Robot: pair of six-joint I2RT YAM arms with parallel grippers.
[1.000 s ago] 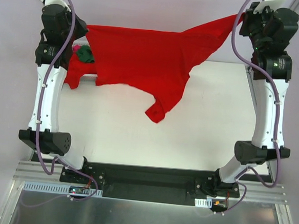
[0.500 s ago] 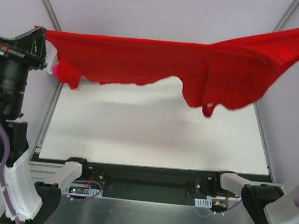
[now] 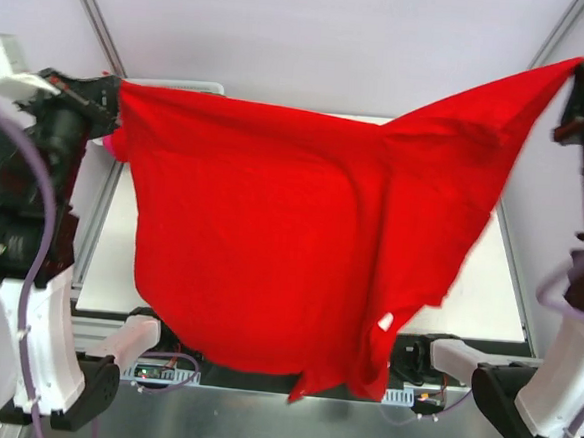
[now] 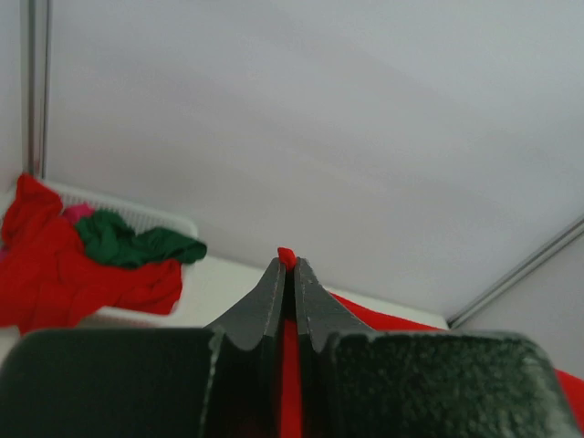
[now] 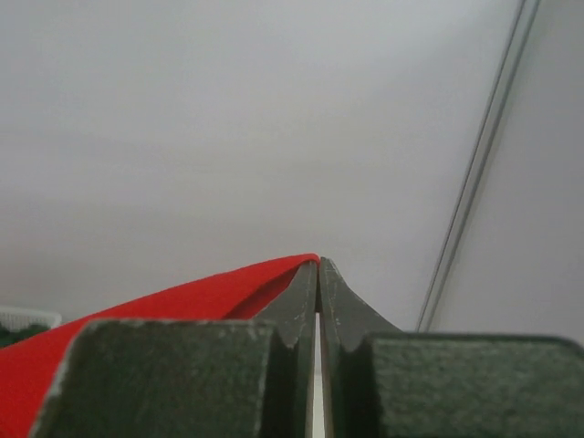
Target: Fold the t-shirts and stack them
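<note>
- Black arm-base rail (image 3: 263, 349), near edge of table: mostly sitting hidden behind hanging cloth in top view.
- Large plain bright-red cloth t-shirt (image 3: 291, 239): hanging spread wide in the air btwn both grippers, above flat white tabletop (image 3: 490, 288). Top edge is running L to R, dipping right of centre, then rising to the R corner. Lower hem is drooping toward near edge, lowest pt right of centre.
- Left gripper (image 3: 112, 104), black, two-finger: fingers (image 4: 270, 297) are pressing together w/ a strip of red cloth clamped btwn them, holding the shirt's L top corner.
- Right gripper (image 3: 580, 71), same type, raised higher: jaws are pinching the R top corner, red fabric running off to the left in its wrist view.
- White plastic lattice basket (image 4: 151, 217), far L of table: holding crumpled red shirts (image 4: 64, 274), w/ dark-green cloth t-shirt (image 4: 137, 245) lying on top and a bit of pink cloth (image 4: 78, 212) showing behind.
- Pale grey wall (image 3: 324, 41): standing behind everything.
</note>
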